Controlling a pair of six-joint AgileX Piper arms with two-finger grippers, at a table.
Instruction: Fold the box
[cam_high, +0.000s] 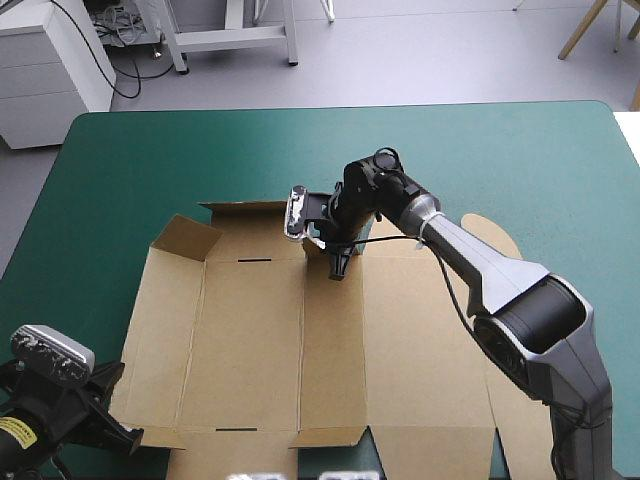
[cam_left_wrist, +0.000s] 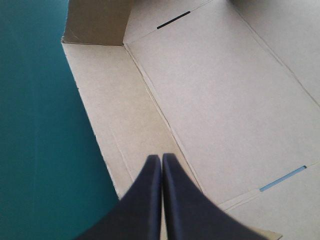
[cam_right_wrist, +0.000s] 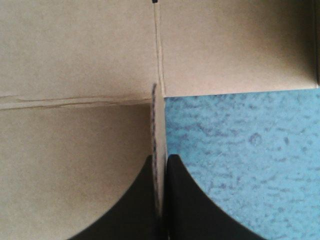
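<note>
The brown box (cam_high: 260, 340) lies as a cut sheet on the teal-green cover (cam_high: 200, 150), mostly flat. A corner flap (cam_high: 185, 238) at its far left stands raised, seen also in the left wrist view (cam_left_wrist: 95, 22). My right gripper (cam_high: 337, 270) is at the middle of the sheet's far edge, pointing down. In the right wrist view the gripper (cam_right_wrist: 160, 160) is shut on a thin upright board edge (cam_right_wrist: 156, 125) of the box. My left gripper (cam_high: 125, 432) sits at the sheet's near left corner. Its fingers meet (cam_left_wrist: 161, 157) over the left side panel (cam_left_wrist: 125, 130), holding nothing.
Bare teal-green cover (cam_left_wrist: 35, 125) runs left of the sheet and along the far edge of the table. A rounded side flap (cam_high: 490, 235) lies flat at the sheet's far right. Slots (cam_left_wrist: 173, 19) are cut in the board.
</note>
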